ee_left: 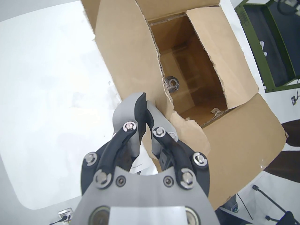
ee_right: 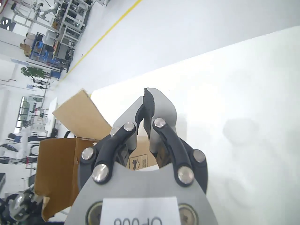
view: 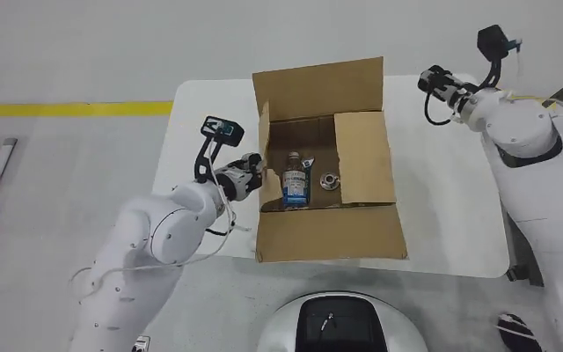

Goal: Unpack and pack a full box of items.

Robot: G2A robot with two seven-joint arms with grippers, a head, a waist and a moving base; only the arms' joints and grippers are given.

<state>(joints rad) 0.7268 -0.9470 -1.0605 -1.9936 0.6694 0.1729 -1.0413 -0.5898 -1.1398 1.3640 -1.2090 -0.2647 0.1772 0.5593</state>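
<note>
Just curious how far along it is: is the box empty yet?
Not empty. The box has its front and back flaps open, and a bottle and a small metal part sit inside on its floor.

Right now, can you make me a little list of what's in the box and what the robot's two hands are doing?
Box: open cardboard box, front and back flaps out, on the white table.
Inside: a bottle with a blue label, and a small metal part beside it.
Left gripper: shut, close to the box's torn side flap.
Right gripper: shut, holding nothing, above the table, away from the box.
</note>
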